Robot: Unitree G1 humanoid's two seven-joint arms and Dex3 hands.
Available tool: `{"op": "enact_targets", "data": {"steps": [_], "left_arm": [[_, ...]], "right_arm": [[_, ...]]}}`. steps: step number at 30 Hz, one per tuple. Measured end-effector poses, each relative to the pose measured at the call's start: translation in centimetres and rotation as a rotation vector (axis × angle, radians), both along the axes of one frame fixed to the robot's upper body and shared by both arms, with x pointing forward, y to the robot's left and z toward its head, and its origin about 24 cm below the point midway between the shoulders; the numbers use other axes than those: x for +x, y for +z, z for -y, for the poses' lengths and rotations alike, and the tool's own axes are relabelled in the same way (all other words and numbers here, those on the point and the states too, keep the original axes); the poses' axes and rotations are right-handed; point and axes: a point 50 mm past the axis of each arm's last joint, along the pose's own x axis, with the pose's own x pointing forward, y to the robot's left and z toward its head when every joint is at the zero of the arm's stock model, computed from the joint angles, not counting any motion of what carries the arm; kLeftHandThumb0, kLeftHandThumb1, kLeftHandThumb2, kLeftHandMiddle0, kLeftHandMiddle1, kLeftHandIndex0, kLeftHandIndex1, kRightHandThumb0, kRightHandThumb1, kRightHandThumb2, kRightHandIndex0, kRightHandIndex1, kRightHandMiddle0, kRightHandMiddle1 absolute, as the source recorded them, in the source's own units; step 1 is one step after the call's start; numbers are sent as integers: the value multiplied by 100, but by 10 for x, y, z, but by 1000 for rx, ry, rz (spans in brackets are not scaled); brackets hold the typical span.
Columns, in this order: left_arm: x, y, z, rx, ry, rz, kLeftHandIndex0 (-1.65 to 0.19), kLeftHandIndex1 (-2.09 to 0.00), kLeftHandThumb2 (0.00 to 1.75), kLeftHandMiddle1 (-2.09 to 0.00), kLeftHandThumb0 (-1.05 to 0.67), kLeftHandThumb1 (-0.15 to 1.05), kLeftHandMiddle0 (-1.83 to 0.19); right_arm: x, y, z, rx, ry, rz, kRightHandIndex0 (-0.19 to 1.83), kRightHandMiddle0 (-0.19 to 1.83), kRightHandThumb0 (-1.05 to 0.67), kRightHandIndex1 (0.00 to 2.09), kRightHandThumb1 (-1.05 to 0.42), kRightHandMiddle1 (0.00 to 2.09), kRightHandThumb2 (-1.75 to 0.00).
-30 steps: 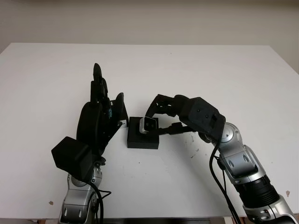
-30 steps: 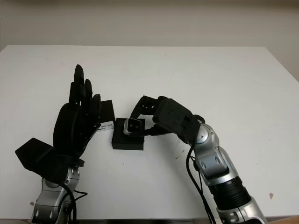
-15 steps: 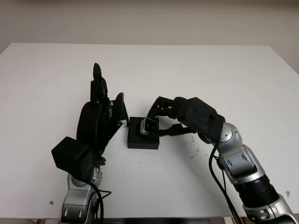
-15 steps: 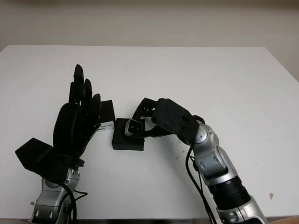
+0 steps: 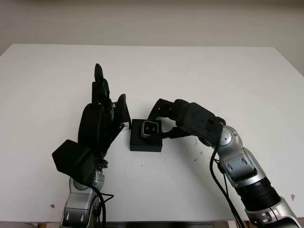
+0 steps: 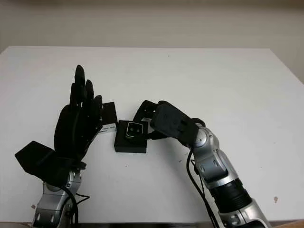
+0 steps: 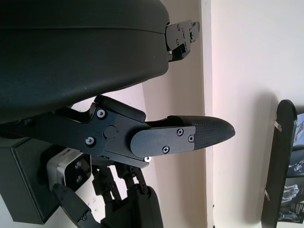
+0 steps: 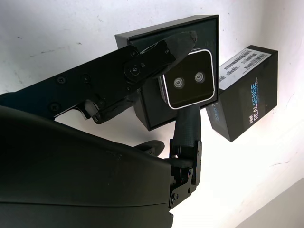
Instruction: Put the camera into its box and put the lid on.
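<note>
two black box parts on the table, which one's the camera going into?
The open tray in front of the right hand, whose fingers hold the camera over it. The other, the printed lid, stands beside the open left hand.

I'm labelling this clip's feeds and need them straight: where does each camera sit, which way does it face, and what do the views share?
Left and right eye views: on the head, looking forward and down at the white table; both arms enter from the bottom.
Left wrist view: beside the left robot hand, raised and open, looking toward the box.
Right wrist view: above the right robot hand, looking down at the camera it holds over the box, lid beside.
Shared: camera and box appear in all.
</note>
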Motion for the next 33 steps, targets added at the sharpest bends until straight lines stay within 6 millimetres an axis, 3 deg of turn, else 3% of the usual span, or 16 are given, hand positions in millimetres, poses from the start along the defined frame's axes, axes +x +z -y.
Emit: {"op": "enact_targets", "data": {"steps": [33], "left_arm": [[-1,-1,0,-1,-2,-8,19,0,46,0,-74,105,19]], "right_arm": [[1,-6,-3,20,21,37,33,32,-40,21,-96,186,-5]]}}
